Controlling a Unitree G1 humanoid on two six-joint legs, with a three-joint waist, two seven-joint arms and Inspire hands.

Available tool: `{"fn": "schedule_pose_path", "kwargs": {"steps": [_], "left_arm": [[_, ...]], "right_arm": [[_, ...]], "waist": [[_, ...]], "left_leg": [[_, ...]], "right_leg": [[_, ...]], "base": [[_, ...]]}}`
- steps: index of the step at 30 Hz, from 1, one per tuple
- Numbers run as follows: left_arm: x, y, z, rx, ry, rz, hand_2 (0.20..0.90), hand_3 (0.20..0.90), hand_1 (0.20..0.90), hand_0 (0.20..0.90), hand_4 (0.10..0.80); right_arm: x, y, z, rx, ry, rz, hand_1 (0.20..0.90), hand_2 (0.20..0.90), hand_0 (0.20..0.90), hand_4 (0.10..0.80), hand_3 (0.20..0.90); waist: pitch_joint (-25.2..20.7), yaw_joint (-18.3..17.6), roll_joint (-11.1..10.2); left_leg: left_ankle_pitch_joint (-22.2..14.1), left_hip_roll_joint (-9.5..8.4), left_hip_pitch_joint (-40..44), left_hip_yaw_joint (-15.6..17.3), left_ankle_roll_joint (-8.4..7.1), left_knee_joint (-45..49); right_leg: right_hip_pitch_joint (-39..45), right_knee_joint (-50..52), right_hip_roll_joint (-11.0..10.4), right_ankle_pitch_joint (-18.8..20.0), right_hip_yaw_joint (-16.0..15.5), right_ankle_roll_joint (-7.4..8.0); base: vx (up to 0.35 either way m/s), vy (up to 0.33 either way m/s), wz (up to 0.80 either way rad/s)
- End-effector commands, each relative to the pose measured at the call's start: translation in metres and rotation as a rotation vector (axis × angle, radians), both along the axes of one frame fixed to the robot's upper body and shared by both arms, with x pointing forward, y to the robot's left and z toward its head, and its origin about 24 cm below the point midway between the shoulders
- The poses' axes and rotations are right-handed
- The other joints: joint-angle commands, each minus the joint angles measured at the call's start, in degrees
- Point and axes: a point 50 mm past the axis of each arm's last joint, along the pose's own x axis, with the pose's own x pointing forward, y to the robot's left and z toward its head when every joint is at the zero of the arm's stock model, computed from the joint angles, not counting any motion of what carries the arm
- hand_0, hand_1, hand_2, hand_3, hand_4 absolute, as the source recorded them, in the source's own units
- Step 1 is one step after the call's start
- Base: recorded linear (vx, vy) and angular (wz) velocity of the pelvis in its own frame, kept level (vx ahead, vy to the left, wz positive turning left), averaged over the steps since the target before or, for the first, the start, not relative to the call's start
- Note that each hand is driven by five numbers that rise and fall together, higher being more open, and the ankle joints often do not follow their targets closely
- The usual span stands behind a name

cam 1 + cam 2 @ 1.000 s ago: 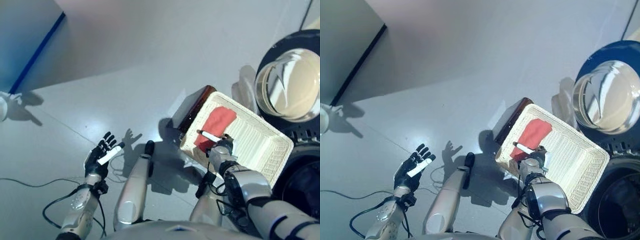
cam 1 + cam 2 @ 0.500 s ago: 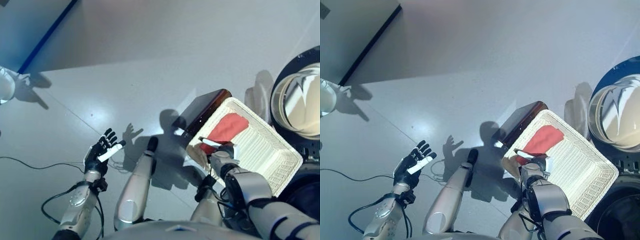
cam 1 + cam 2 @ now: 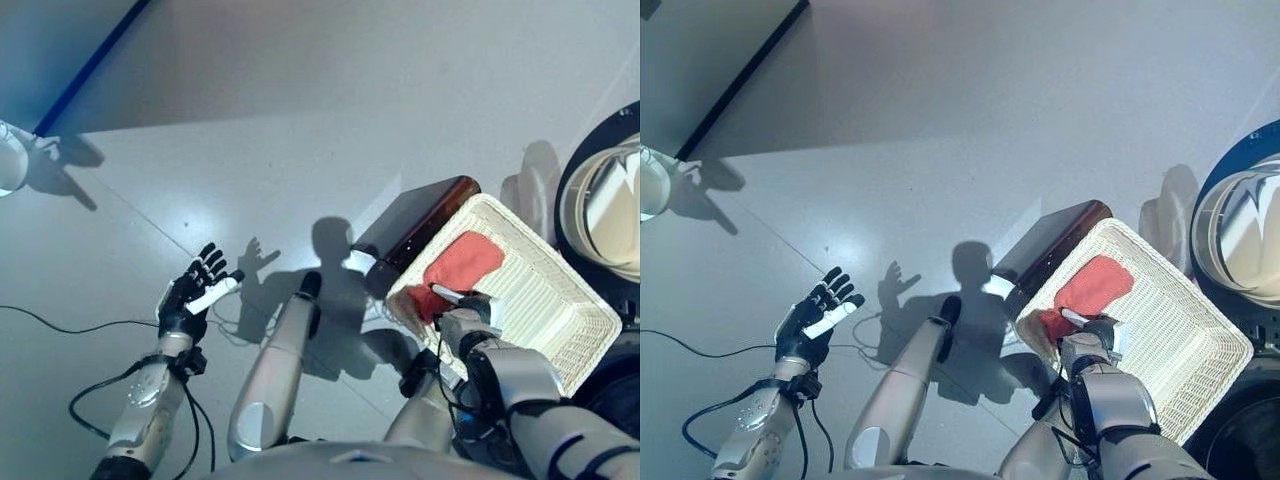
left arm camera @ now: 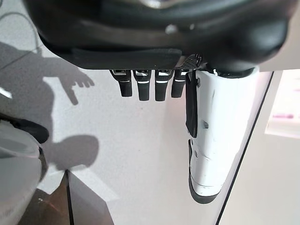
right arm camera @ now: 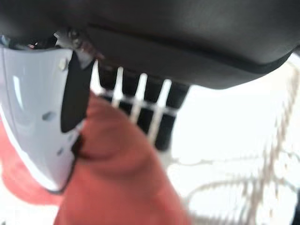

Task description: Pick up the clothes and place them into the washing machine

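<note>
A red cloth [image 3: 462, 267] lies in the shallow white wicker basket [image 3: 548, 312], which rests on a low dark brown box [image 3: 425, 215]. My right hand [image 3: 466, 312] is in the basket at the cloth's near end. Its white-covered thumb [image 5: 37, 117] and its fingers are still apart, closing around a bunched fold of the cloth [image 5: 117, 183]. My left hand [image 3: 190, 296] is held over the floor far to the left, away from the basket, with straight fingers [image 4: 143, 86] and nothing in it.
The washing machine's round door [image 3: 608, 205] stands open at the right edge, with the dark drum opening [image 3: 1243, 440] below it beside the basket. A white object [image 3: 10, 160] stands on the floor at the far left. A dark-edged wall runs along the top left.
The whole picture has shifted, so the camera moved. My right hand stays at the cloth's near end, and the cloth there looks more bunched. My left hand stays open.
</note>
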Motion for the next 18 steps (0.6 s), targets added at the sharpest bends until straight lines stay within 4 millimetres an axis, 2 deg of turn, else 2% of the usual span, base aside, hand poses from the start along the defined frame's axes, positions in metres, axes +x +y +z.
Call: {"fn": "schedule_pose_path", "kwargs": {"steps": [1, 5, 10, 11, 14, 15, 16, 18], "left_arm": [[0.001, 0.014, 0.028, 0.049, -0.133, 0.023, 0.9, 0.9, 0.9, 0.9, 0.8], [0.0, 0.015, 0.026, 0.049, -0.123, 0.023, 0.9, 0.9, 0.9, 0.9, 0.8], [0.0, 0.016, 0.024, 0.053, -0.113, 0.016, 0.9, 0.9, 0.9, 0.9, 0.8], [-0.001, 0.017, 0.023, 0.059, -0.112, 0.023, 0.9, 0.9, 0.9, 0.9, 0.8], [-0.002, 0.02, 0.018, 0.065, -0.093, 0.04, 0.9, 0.9, 0.9, 0.9, 0.8], [-0.003, 0.022, 0.017, 0.068, -0.085, 0.052, 0.9, 0.9, 0.9, 0.9, 0.8], [-0.003, 0.022, 0.017, 0.068, -0.085, 0.052, 0.9, 0.9, 0.9, 0.9, 0.8], [-0.004, 0.024, 0.016, 0.065, -0.081, 0.069, 0.9, 0.9, 0.9, 0.9, 0.8]], "right_arm": [[-0.01, -0.013, -0.002, -0.004, 0.013, -0.068, 0.2, 0.2, 0.2, 0.3, 0.2], [-0.013, -0.018, -0.002, -0.01, 0.008, -0.095, 0.2, 0.2, 0.2, 0.3, 0.2], [-0.019, -0.035, 0.002, -0.022, -0.021, -0.173, 0.2, 0.2, 0.2, 0.3, 0.2], [-0.02, -0.044, 0.007, 0.002, -0.09, -0.258, 0.2, 0.2, 0.2, 0.3, 0.2], [-0.022, -0.056, 0.012, 0.076, -0.227, -0.416, 0.2, 0.2, 0.2, 0.3, 0.2], [-0.021, -0.061, 0.016, 0.122, -0.322, -0.503, 0.2, 0.2, 0.2, 0.3, 0.2], [-0.021, -0.061, 0.016, 0.123, -0.323, -0.505, 0.2, 0.2, 0.2, 0.3, 0.2], [-0.02, -0.07, 0.025, 0.189, -0.484, -0.655, 0.2, 0.2, 0.2, 0.3, 0.2]], "waist": [[0.4, 0.8, 1.7], [0.0, 0.1, 1.9], [-0.4, -1.0, 2.1], [-0.3, -1.6, 2.2], [-0.5, -2.6, 2.0], [-0.6, -3.1, 1.9], [-0.6, -3.0, 1.8], [-0.6, -3.9, 1.7]], "left_leg": [[-2.7, 5.66, -0.2, -4.3, -6.15, 0.4], [-2.8, 6.26, 0.4, -4.2, -6.23, 0.1], [-2.6, 6.68, 0.5, -4.3, -6.53, -0.2], [-0.3, 6.7, 0.6, -3.9, -6.5, -1.5], [0.0, 7.45, 1.5, -3.4, -6.78, -2.7], [0.2, 7.79, 1.9, -3.1, -6.9, -3.3], [0.4, 7.79, 2.0, -3.0, -6.89, -3.6], [0.7, 8.45, 2.7, -2.4, -7.14, -4.5]], "right_leg": [[-2.2, 2.8, -0.5, 2.6, 3.6, 0.57], [-3.0, 3.5, -0.1, 2.1, 4.4, 0.42], [-3.8, 4.1, 0.0, 1.5, 5.0, 0.4], [-4.4, 2.9, 0.0, 3.4, 5.0, 0.0], [-4.5, 2.2, 0.3, 3.6, 5.4, 0.0], [-4.5, 1.8, 0.5, 3.8, 5.6, 0.03], [-4.5, 1.6, 0.5, 3.9, 5.6, 0.0], [-4.7, 0.9, 0.9, 4.2, 6.1, 0.05]], "base": [[0.005, 0.003, -0.19], [0.0, 0.0, -0.06], [-0.031, -0.015, -0.11], [-0.095, 0.024, -0.04], [-0.022, -0.002, -0.02], [0.01, -0.011, -0.08], [0.003, -0.008, -0.2], [-0.001, 0.0, -0.31]]}}
